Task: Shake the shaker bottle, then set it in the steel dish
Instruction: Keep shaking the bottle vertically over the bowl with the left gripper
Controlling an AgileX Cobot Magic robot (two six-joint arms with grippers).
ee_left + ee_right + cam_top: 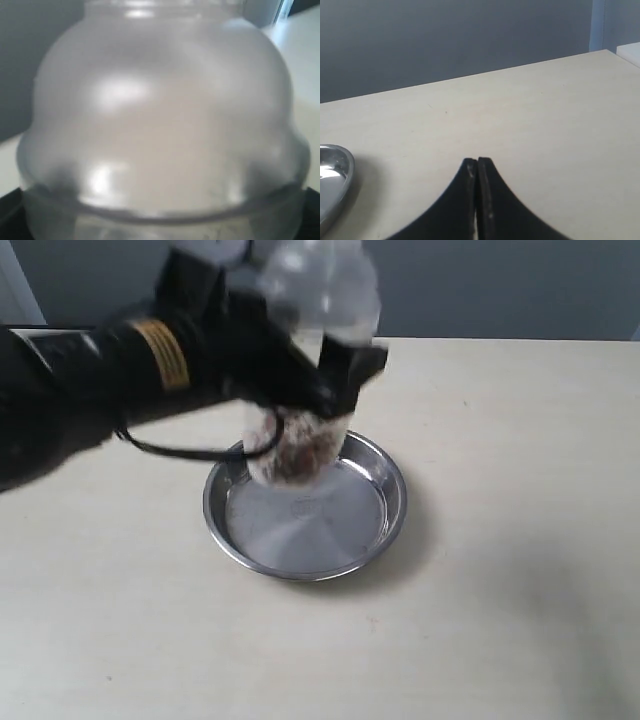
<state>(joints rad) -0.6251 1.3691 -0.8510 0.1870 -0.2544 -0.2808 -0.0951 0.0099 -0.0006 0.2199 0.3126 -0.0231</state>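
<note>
The shaker bottle [305, 390] is held in the air above the far left part of the steel dish [385, 525], blurred, with brown granules at its lower end. My left gripper [310, 375] is shut on its body. In the left wrist view the bottle's frosted dome [160, 115] fills the frame between the black fingertips at the lower corners. The right gripper [477, 162] is shut with nothing in it, low over the table, the steel dish's rim [342, 180] off to one side. It does not show in the exterior view.
The pale wooden table [500, 440] stretches around the dish. A grey wall [445, 35] stands behind the table's far edge. The left arm's black body and cable [160, 445] hang over the table's left side.
</note>
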